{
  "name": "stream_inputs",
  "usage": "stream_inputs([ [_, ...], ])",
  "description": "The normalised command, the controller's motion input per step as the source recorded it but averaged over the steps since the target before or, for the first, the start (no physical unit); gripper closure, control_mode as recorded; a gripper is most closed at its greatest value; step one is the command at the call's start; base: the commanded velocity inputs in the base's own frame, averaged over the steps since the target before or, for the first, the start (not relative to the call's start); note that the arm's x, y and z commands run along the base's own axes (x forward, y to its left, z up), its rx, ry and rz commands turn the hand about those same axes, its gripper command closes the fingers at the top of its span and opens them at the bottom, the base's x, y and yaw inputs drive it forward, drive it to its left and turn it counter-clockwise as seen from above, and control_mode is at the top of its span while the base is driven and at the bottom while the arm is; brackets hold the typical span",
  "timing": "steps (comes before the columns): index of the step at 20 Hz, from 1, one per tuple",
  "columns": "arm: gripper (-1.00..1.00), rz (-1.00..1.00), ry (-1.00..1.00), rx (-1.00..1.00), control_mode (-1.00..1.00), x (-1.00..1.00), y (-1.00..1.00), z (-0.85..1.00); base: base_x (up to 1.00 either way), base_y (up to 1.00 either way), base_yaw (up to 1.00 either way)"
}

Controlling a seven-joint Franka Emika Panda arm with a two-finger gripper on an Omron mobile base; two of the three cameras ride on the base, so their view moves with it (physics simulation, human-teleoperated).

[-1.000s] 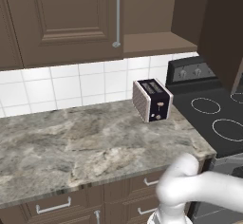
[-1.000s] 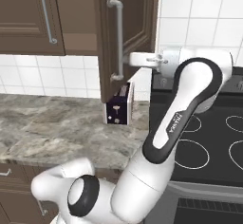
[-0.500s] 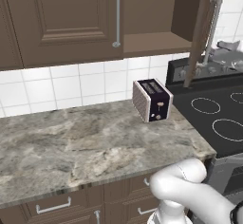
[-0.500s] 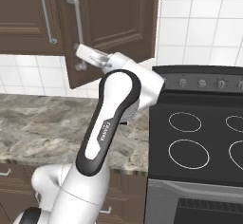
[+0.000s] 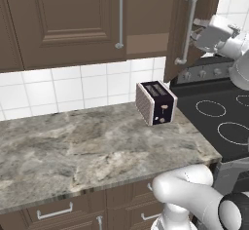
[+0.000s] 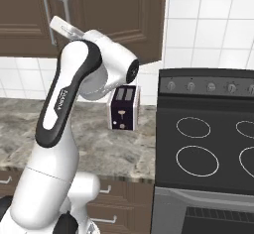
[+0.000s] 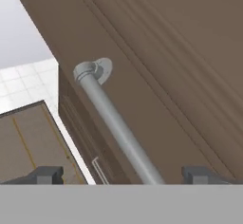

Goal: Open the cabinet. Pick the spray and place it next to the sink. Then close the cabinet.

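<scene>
The cabinet (image 5: 63, 19) is dark brown, and its right door (image 5: 204, 9) stands ajar, swung out over the counter's right end. My gripper (image 5: 198, 29) is open beside that door's silver bar handle (image 5: 187, 29). In the hand view the handle (image 7: 116, 126) runs between my two fingertips (image 7: 46, 174), which stand wide apart and do not clamp it. From the right base view my gripper (image 6: 59, 26) sits by the handle (image 6: 64, 10), partly behind my arm. The spray and the sink are out of view.
A black-and-silver toaster (image 5: 155, 102) stands on the marble counter (image 5: 78, 146) near its right end. A black stovetop (image 6: 208, 148) with ring burners adjoins the counter on the right. Lower drawers (image 5: 53, 212) run under the counter.
The right cabinet door has swung from wide open toward the cabinet, and my open gripper has travelled with its handle. The toaster and counter have stayed put.
</scene>
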Motion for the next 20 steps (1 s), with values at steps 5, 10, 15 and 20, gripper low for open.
stream_inputs([
  [5,-1.00,-0.07,0.00,-0.12,-1.00,0.34,0.02,-0.06,0.00,0.00,0.00],
  [10,-1.00,-0.12,0.00,-0.17,-1.00,0.75,0.06,-0.03,0.00,0.00,0.00],
  [15,-1.00,-0.17,-0.01,-0.14,-1.00,0.89,0.16,0.00,0.00,0.00,0.00],
  [20,-1.00,-0.20,-0.02,-0.11,-1.00,0.91,0.18,0.00,0.00,0.00,0.00],
])
